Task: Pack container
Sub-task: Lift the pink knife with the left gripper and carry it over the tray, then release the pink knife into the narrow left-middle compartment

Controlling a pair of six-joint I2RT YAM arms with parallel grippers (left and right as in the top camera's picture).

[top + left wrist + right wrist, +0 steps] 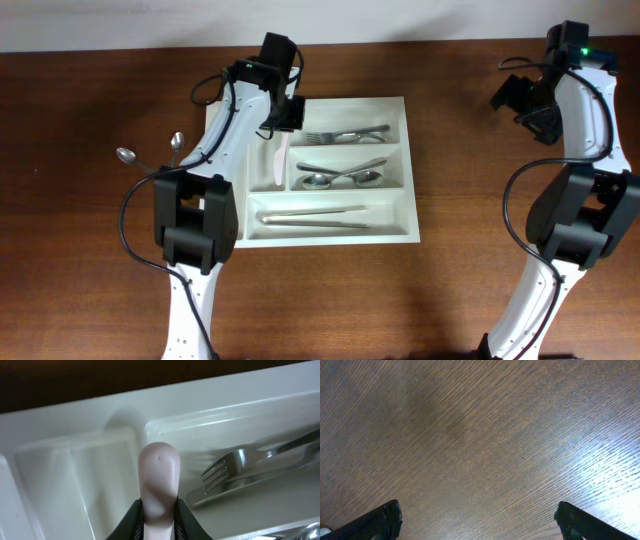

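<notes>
Left gripper (159,510): I'm seeing it clenching a white plastic utensil (159,477) above the cutlery tray's (330,238) narrow compartments.
Right gripper (477,510): hanging released, well right of the tray.
Cutlery tray: lying on the wooden table (100,300).

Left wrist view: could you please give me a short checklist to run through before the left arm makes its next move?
1. Grip: left gripper shut on white utensil: ok.
2. White utensil over the container's narrow compartment: ok.
3. White utensil apart from forks: ok.
4. Its far end touching the compartment floor: cannot tell.
5. The right gripper open over table, away from the container: ok.
6. All cutlery packed: not ok, two spoons lie left of the container.
</notes>
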